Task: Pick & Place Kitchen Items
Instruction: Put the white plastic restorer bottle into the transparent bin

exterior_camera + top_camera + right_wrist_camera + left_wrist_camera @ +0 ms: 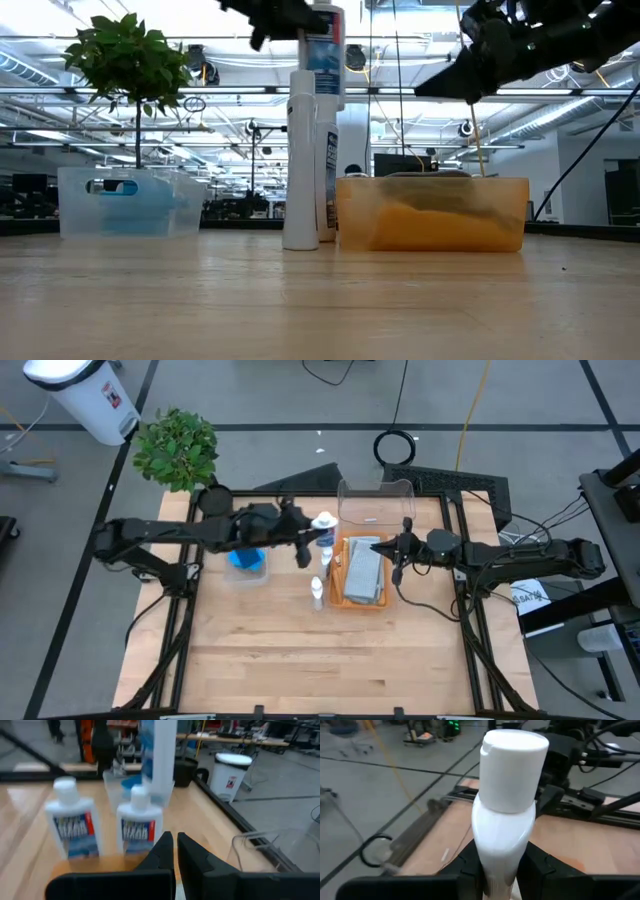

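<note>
My left gripper (303, 543) is shut on a white bottle with a blue label (323, 526), held high above the table; the bottle also shows in the low view (326, 50). Two more white bottles (326, 559) (317, 593) stand on their bases just left of the orange tray (348, 600). A folded grey cloth (365, 572) lies in the tray. Blue sponges (245, 558) lie in a clear bin. My right gripper (397, 552) hovers over the tray's right side, shut and empty (175, 851). My left gripper pinches the bottle's body below its shoulder (497, 870) between its two fingers (470, 867). The fingers come level from the table's left. The bottle stands upright in the hold, white cap (514, 770) up, lifted well clear of the table.
A clear empty bin (375, 502) stands behind the tray at the far edge. The clear bin with the sponges (130, 203) sits at the left. A green potted plant (177, 448) stands at the far left corner. The near half of the wooden table (320, 660) is bare.
</note>
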Controlling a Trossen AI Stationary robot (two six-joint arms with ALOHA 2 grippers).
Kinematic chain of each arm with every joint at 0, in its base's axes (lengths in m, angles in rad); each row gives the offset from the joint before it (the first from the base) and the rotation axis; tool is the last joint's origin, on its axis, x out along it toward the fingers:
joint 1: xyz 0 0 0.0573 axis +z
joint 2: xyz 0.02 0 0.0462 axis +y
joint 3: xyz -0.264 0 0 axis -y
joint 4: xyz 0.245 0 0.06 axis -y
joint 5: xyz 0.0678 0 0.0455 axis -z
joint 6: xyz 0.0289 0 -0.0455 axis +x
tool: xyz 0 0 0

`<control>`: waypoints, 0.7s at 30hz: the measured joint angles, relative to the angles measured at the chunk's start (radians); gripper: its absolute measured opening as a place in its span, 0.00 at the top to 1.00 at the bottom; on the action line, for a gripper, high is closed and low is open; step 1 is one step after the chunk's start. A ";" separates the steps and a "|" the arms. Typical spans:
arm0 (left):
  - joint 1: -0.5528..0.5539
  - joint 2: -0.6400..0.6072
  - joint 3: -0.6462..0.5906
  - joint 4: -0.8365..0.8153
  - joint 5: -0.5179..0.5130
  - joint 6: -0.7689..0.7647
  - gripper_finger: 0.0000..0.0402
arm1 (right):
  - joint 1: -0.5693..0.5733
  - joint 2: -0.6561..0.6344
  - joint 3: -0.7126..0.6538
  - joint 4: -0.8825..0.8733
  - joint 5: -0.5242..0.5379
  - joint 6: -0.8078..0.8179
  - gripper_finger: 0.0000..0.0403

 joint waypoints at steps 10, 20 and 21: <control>-0.003 0.208 0.193 -0.004 0.091 0.102 0.81 | 0.057 0.000 0.067 0.013 -0.024 0.015 0.65; 0.025 0.288 0.205 -0.015 0.092 0.128 0.81 | 0.053 0.063 0.301 -0.129 -0.026 -0.039 0.31; 0.029 0.288 0.205 -0.009 0.092 0.128 0.81 | 0.048 0.087 0.321 -0.145 -0.026 -0.047 0.30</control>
